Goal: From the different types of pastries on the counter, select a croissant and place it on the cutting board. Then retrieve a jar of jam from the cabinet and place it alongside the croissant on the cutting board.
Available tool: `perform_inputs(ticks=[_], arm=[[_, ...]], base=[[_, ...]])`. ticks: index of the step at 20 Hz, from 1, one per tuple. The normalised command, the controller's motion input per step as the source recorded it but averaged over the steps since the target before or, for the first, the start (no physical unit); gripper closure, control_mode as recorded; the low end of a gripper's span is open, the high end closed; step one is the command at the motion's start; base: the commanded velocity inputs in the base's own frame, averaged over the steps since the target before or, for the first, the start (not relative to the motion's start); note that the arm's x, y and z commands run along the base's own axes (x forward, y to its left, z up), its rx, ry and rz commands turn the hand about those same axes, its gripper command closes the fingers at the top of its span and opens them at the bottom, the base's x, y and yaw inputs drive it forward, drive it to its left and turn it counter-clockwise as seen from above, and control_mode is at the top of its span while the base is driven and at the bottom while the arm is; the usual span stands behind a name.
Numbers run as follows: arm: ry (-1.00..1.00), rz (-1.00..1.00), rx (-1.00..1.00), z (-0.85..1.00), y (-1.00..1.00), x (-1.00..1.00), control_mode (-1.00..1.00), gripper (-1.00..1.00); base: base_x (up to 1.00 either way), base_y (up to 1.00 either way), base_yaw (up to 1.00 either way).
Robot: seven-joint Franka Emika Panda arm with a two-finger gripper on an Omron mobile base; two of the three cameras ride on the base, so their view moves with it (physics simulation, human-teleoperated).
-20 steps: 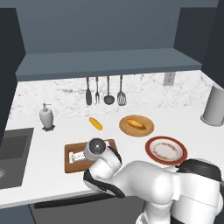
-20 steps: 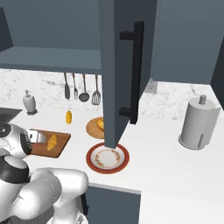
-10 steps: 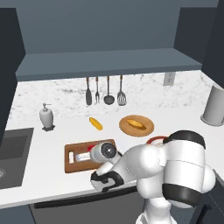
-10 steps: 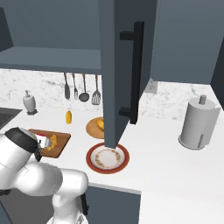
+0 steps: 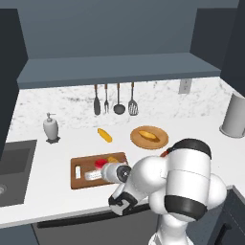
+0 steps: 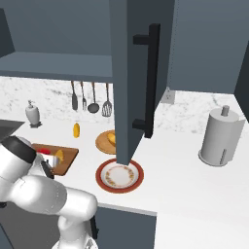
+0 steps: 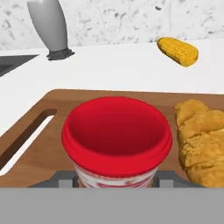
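The brown cutting board (image 5: 79,165) lies on the white counter (image 5: 57,148) near its front edge. On the board's right part rests the golden croissant (image 5: 113,159), which the hand view shows as ridged (image 7: 203,140). The jar of jam (image 7: 116,131) with its red lid sits just left of the croissant, low over the board (image 7: 52,144). My gripper (image 7: 116,181) is shut on the jar, a finger at each side of its body. From the base views the jar (image 5: 99,165) (image 6: 44,151) shows just ahead of my hand.
Behind the board lie a slim yellow ear of corn (image 5: 104,135) and an oval loaf (image 5: 149,136) on a round wooden plate. A white soap dispenser (image 5: 50,128), hanging utensils (image 5: 115,99), a sink (image 5: 14,167), a red-rimmed plate (image 6: 119,175), a paper-towel roll (image 6: 221,137) and the open cabinet door (image 6: 141,73) surround them.
The arm's upper links have risen and swung left in the left base view. The hand has stayed low over the board with the jar, shifting only a little.
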Motion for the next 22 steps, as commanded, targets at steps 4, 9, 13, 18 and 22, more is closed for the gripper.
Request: perform_inputs(ticks=[4, 9, 13, 18, 22], arm=[[-0.03, 0.0, 0.0, -0.14, 0.36, 0.05, -1.0, 1.0], [-0.01, 0.0, 0.0, -0.22, 0.46, 0.03, -1.0, 1.0], [0.0, 0.0, 0.0, -0.31, 0.36, 0.01, -1.0, -1.0], [-0.02, 0.0, 0.0, -0.38, -0.01, -0.44, -1.0, -1.0], [-0.14, 0.02, 0.03, -0.15, -0.83, -1.0, -1.0, -1.0]], base=[[0.0, 0.0, 0.0], [0.0, 0.0, 0.0], [0.0, 0.0, 0.0], [0.0, 0.0, 0.0], [0.0, 0.0, 0.0]])
